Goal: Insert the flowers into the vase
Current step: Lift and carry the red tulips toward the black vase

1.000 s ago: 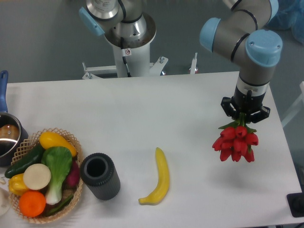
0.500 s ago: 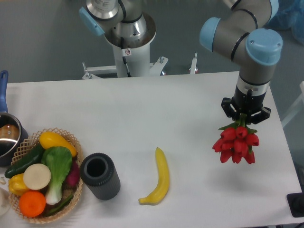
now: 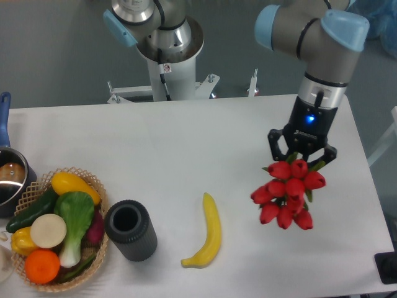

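Observation:
The flowers, a bunch of red tulip buds, hang over the right part of the table with their stems up in my gripper, which is shut on them. The stems are mostly hidden between the fingers. The vase, a short dark grey ribbed cylinder with its round mouth open upward, stands near the front left of the table, far to the left of the flowers.
A yellow banana lies between the vase and the flowers. A wicker basket of vegetables and fruit sits just left of the vase. A steel pot with a blue handle is at the left edge.
My gripper has moved left and slightly toward the front with the flowers, and the arm has tilted; the bunch now hangs higher above the table and further left in the image.

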